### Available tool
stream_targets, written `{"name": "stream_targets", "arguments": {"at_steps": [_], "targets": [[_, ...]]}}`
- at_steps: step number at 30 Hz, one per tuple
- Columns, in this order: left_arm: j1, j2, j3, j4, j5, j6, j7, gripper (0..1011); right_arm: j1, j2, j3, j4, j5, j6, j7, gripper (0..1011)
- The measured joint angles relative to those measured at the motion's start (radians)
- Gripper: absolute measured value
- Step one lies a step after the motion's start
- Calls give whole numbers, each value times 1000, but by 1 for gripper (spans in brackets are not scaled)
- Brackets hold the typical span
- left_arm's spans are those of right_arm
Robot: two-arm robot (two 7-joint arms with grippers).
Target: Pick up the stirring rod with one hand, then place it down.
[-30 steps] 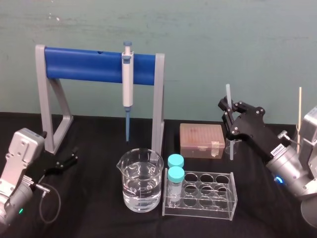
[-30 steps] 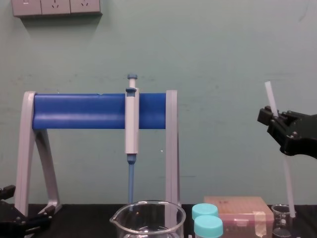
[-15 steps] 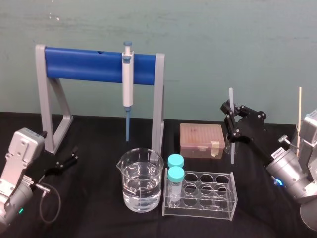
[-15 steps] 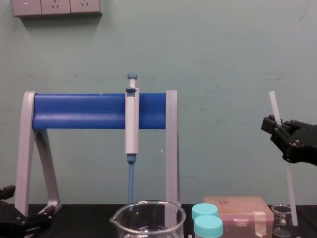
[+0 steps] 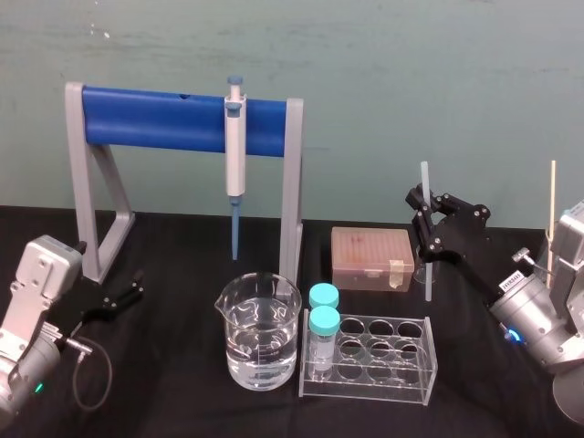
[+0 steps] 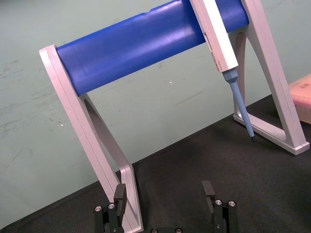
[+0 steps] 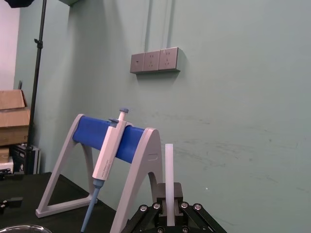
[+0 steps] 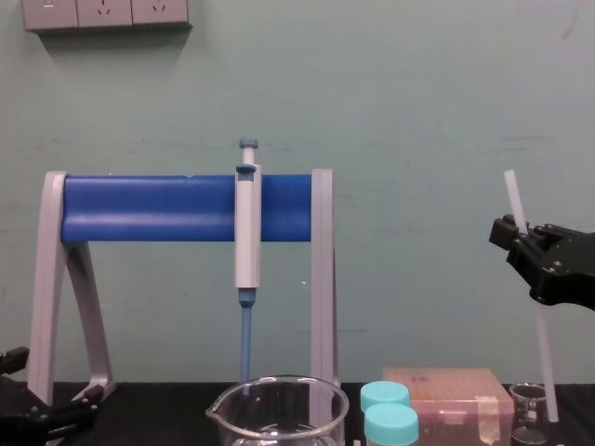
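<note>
The stirring rod (image 5: 423, 178) is a thin translucent white rod standing almost upright at the table's right rear. My right gripper (image 5: 421, 204) is shut on its upper part, and the top sticks out above the black jaws. In the chest view the stirring rod (image 8: 512, 190) slants down from the right gripper (image 8: 517, 238) to the small glass beaker (image 8: 527, 413); whether its tip is inside I cannot tell. The right wrist view shows the stirring rod (image 7: 169, 165) rising straight from the right gripper (image 7: 169, 216). My left gripper (image 5: 126, 296) rests open and idle at the left, near the stand's foot.
A grey stand with a blue bar (image 5: 155, 117) holds a pipette (image 5: 234, 151). In front are a large beaker of water (image 5: 259, 330) and a clear tube rack (image 5: 383, 358) with two teal-capped vials (image 5: 323, 321). A tan tip box (image 5: 371, 258) lies beside the small beaker.
Over the last second my right gripper came down a little with the stirring rod, bringing the rod's lower end closer to the table. In the last half second it hardly moved.
</note>
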Motion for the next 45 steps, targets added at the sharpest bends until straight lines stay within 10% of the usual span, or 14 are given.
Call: {"name": "stream_targets", "arguments": {"at_steps": [45], "targets": [[0, 0, 0, 0, 0, 0, 0, 1000, 0, 1, -1, -1, 0, -2, 0, 70]]}}
